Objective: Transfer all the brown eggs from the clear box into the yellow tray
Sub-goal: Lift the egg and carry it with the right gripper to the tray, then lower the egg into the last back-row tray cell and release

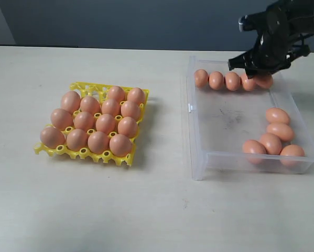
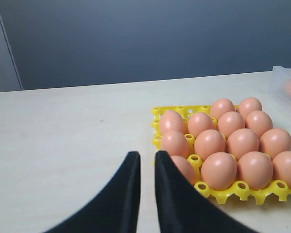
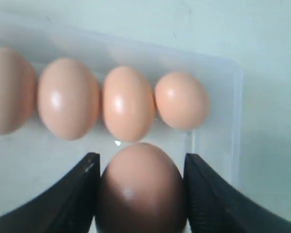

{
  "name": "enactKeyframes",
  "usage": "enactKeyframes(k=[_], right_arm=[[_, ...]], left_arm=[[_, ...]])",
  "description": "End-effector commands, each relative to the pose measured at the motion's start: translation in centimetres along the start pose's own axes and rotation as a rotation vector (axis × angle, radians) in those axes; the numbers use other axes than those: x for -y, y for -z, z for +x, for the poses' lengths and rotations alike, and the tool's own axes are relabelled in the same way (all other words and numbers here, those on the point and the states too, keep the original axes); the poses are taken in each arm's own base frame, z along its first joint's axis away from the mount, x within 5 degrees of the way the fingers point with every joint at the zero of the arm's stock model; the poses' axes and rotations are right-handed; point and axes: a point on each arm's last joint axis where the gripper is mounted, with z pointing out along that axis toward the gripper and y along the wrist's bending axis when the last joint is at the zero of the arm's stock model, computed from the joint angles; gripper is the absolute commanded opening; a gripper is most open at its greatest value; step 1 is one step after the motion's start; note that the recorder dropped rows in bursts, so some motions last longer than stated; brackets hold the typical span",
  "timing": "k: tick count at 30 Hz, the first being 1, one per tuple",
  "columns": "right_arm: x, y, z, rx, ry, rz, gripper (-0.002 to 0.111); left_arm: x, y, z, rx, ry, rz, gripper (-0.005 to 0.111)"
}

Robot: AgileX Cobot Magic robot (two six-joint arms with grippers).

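Roughly fourteen brown eggs (image 1: 105,123) seated in yellow tray (image 1: 86,153), about ten left in clear box (image 1: 240,160); right gripper (image 3: 139,167) clamps an egg (image 1: 264,81) above the box, left gripper (image 2: 147,158) pinched together, empty

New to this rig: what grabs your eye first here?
The yellow tray on the left, nearly full of brown eggs. On the right, the right gripper grips one egg above the far corner of the clear box, which holds a row along its far wall and a cluster in its near right corner.
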Motion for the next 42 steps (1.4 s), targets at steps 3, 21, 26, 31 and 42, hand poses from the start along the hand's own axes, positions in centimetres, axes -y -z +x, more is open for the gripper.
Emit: enactKeyframes(k=[3, 21, 26, 31, 42], right_arm=[[-5.8, 5.5, -1.6, 0.179, 0.051, -0.177, 0.0], [-22.8, 3.8, -1.2, 0.5, 0.292, -0.57, -0.001], [-24.5, 5.0, -2.0, 0.494, 0.306, -0.643, -0.001], [-24.6, 7.4, -3.0, 0.374, 0.315, -0.799, -0.001], [-23.8, 8.9, -5.4, 0.423, 0.336, -0.744, -0.001]], left_arm=[[0.0, -0.1, 0.1, -0.005, -0.001, 0.002, 0.012], [0.0, -0.1, 0.1, -0.005, -0.001, 0.002, 0.012], [0.0, -0.1, 0.1, -0.005, -0.001, 0.002, 0.012], [0.0, -0.1, 0.1, -0.005, -0.001, 0.002, 0.012], [0.0, -0.1, 0.1, -0.005, -0.001, 0.002, 0.012]])
